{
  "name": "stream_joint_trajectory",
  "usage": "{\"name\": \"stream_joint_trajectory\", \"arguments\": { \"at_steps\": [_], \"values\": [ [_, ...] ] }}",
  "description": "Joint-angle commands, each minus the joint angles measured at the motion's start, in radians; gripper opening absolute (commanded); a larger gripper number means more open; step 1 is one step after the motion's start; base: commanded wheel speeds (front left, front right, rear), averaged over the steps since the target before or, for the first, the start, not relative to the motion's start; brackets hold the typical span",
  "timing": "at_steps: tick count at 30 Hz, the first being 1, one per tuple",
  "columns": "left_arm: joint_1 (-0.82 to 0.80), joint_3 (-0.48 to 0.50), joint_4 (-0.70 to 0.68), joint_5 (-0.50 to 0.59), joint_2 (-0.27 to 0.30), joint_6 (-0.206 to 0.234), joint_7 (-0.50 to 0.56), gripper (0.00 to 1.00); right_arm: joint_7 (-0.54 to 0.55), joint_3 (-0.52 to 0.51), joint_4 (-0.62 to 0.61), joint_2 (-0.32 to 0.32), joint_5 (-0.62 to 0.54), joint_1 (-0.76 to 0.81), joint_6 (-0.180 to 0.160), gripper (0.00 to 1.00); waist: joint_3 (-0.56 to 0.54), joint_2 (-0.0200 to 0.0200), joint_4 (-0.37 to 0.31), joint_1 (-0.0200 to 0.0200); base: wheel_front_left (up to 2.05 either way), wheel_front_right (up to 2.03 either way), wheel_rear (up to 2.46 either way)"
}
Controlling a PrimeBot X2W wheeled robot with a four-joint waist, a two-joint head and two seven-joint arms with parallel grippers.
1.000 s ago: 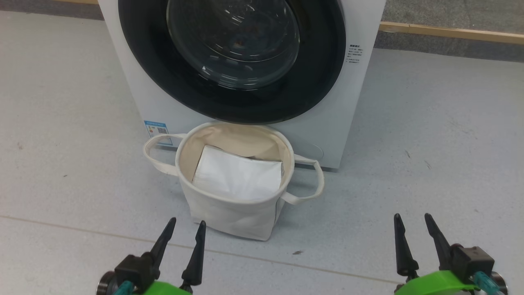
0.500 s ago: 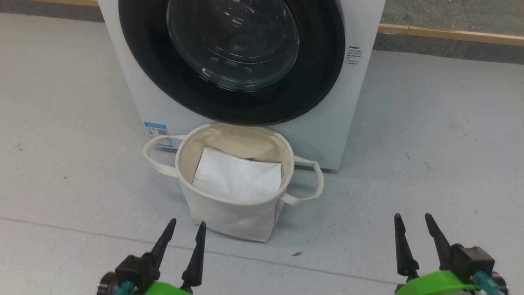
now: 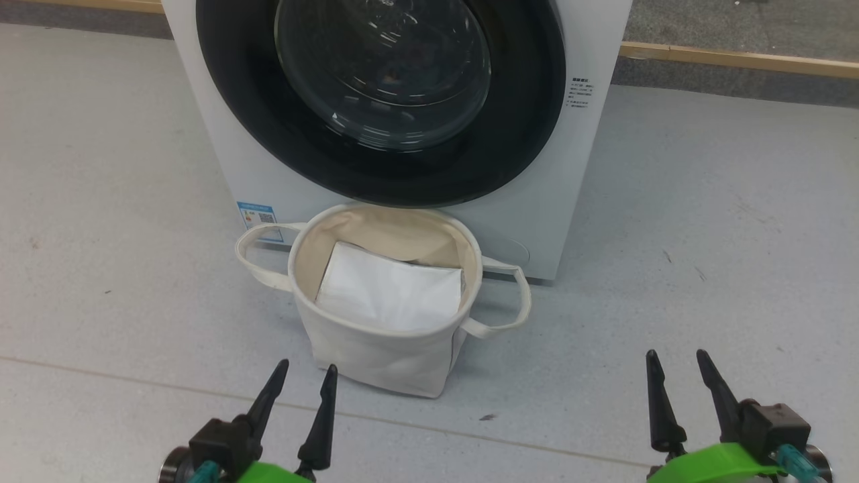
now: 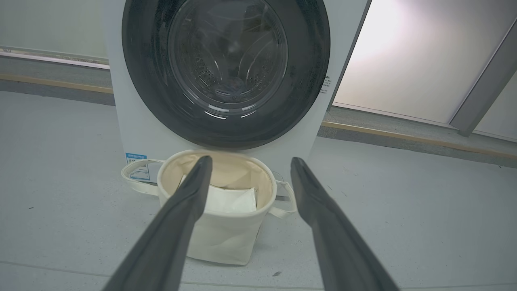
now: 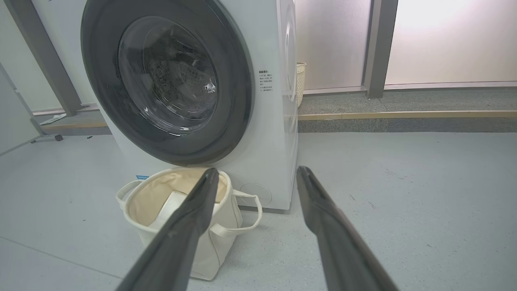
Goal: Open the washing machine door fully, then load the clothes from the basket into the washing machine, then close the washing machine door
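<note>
Washing machine door (image 3: pixel 382 87) closed, left tool (image 3: pixel 309 365) spread wide, empty, right tool (image 3: pixel 674 353) likewise

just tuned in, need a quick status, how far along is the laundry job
Done: door opened, clothes loaded, door closed again. The door looks shut against the washing machine.
In hand: nothing. The left gripper and right gripper are open and empty, low in front of the basket.
Left: nothing. A white panel lines the bottom of the basket, which is empty of clothes.
</note>
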Motion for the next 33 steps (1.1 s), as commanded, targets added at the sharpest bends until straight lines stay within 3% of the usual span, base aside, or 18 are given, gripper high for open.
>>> {"name": "stream_joint_trajectory", "arguments": {
  "at_steps": [1,3,4,9,16,20,33],
  "values": [
    [-0.022,0.033,-0.030,0.007,0.008,-0.006,-0.006,1.00,-0.005,0.023,-0.029,-0.004,-0.010,-0.024,0.000,1.00,0.001,0.0000,0.000,0.0000,0.00,0.00,0.00],
    [-0.021,0.032,-0.030,0.005,0.009,-0.006,-0.006,1.00,-0.005,0.023,-0.030,-0.004,-0.010,-0.024,0.000,1.00,0.001,0.0000,0.001,0.0000,0.00,0.00,0.00],
    [-0.021,0.030,-0.030,0.002,0.009,-0.006,-0.006,0.00,-0.005,0.024,-0.030,-0.004,-0.010,-0.024,0.000,0.00,0.001,0.0000,0.001,0.0000,0.00,0.00,0.00],
    [0.023,-0.005,0.054,-0.010,-0.003,0.001,0.002,0.00,0.002,0.001,0.059,0.002,0.010,0.012,0.000,0.00,0.001,0.0000,0.000,0.0000,0.00,0.00,0.00],
    [0.022,0.008,0.046,-0.080,-0.001,0.001,0.018,0.00,0.019,-0.004,0.056,0.000,0.081,0.007,0.000,0.00,0.000,0.0000,-0.004,0.0023,0.00,0.00,0.00],
    [0.021,0.016,0.042,-0.126,0.000,0.001,0.029,0.00,0.030,-0.008,0.056,-0.001,0.128,0.002,0.000,0.00,0.003,0.0000,-0.007,0.0003,0.00,0.00,0.00],
    [0.014,0.043,0.028,-0.274,0.003,0.000,0.065,0.00,0.067,-0.020,0.053,-0.003,0.279,-0.015,0.000,0.00,0.008,0.0000,-0.016,0.0000,0.00,0.00,0.00]
  ]
}}
